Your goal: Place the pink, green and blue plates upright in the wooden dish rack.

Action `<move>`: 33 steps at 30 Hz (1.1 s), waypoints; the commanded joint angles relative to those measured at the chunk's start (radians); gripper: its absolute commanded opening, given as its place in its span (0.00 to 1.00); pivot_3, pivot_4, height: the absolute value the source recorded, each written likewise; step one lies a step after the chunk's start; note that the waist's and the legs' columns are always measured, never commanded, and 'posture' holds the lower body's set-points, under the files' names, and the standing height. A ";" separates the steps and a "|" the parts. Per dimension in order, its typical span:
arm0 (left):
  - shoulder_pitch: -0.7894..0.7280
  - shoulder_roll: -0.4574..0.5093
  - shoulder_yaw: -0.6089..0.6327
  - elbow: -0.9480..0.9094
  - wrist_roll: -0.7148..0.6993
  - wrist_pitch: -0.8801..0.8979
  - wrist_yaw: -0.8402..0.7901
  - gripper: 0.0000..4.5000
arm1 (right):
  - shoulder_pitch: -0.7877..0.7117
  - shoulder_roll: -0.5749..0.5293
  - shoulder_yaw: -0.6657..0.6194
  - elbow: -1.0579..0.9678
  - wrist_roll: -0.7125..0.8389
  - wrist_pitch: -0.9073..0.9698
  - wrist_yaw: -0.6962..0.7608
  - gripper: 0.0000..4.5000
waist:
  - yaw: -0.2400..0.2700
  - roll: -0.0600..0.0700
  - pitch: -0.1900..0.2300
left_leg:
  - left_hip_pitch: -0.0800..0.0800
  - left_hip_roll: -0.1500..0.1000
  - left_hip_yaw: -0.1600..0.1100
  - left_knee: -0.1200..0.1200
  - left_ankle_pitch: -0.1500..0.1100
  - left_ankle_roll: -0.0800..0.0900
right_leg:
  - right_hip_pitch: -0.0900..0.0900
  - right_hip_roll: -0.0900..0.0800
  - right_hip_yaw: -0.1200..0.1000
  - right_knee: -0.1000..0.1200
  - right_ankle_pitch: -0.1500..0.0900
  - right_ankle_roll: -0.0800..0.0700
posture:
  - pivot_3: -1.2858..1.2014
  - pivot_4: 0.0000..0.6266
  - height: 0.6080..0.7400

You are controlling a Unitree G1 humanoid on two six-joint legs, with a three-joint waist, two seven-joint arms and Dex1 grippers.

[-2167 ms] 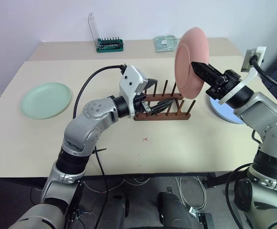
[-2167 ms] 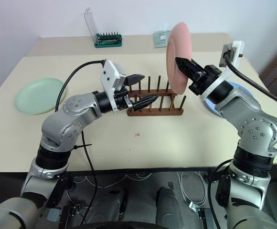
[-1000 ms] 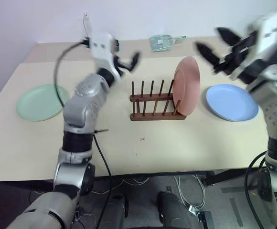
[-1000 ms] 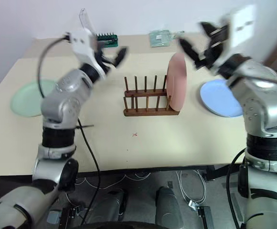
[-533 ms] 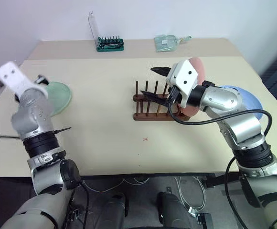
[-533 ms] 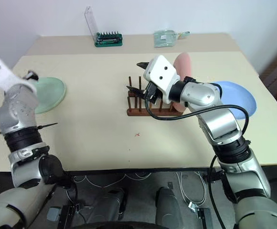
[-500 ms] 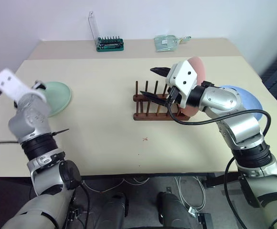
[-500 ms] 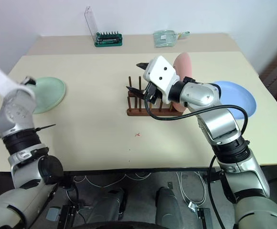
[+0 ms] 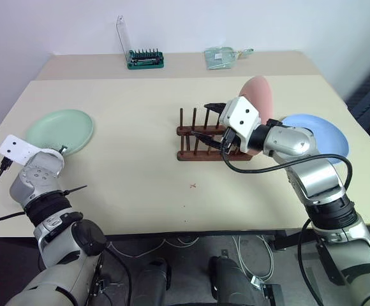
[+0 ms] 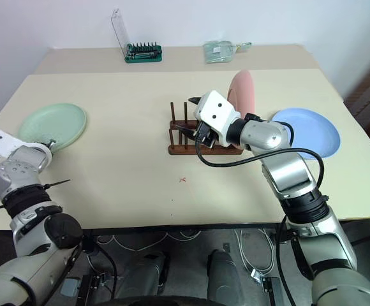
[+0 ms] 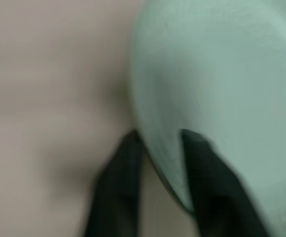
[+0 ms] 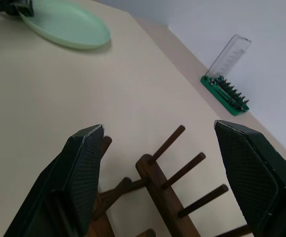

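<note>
The pink plate (image 9: 256,105) now stands upright at the right end of the wooden dish rack (image 9: 201,141), released; two seconds ago the right gripper was carrying it above the pegs. That right gripper (image 12: 167,173) has since dropped to the rack's left pegs, jaws spread wide, nothing between them. The left gripper (image 11: 158,163) has swung away from the rack to the table's left edge and is closing on the near rim of the green plate (image 9: 60,130), which lies flat there. The blue plate (image 9: 322,136) lies flat right of the rack. No legible writing on the green bit holder (image 9: 145,60) at the back.
</note>
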 commanded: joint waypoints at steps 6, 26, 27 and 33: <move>-0.095 0.061 -0.417 -0.165 0.128 -0.147 -0.257 0.01 | -0.033 0.012 -0.025 -0.009 -0.070 -0.072 -0.025 0.81 | 0.005 -0.001 0.000 | -0.001 0.000 0.000 0.001 0.000 -0.001 | 0.000 0.000 0.000 -0.001 0.000 0.000 | 0.52 0.24 1.00; -0.257 -0.261 -0.625 -0.517 -0.028 0.074 -0.304 0.00 | -0.197 0.057 0.072 0.248 -0.450 -0.436 -0.125 0.99 | -0.002 -0.001 0.000 | -0.001 0.000 0.004 -0.001 0.002 -0.004 | -0.002 0.001 0.004 -0.001 0.000 0.000 | 0.52 0.24 1.00; -0.260 -0.263 -0.629 -0.523 -0.033 0.082 -0.308 0.00 | -0.200 0.055 0.072 0.258 -0.469 -0.447 -0.135 0.99 | -0.002 -0.001 0.000 | -0.001 0.000 0.004 -0.001 0.002 -0.004 | -0.002 0.001 0.004 -0.001 0.000 0.000 | 0.52 0.24 1.00; -0.262 -0.266 -0.652 -0.541 -0.028 0.115 -0.317 0.00 | -0.231 0.044 0.072 0.334 -0.592 -0.511 -0.219 0.99 | -0.003 -0.001 0.000 | 0.000 0.000 0.004 -0.001 0.002 -0.004 | -0.002 0.001 0.005 0.000 0.000 0.000 | 0.52 0.24 1.00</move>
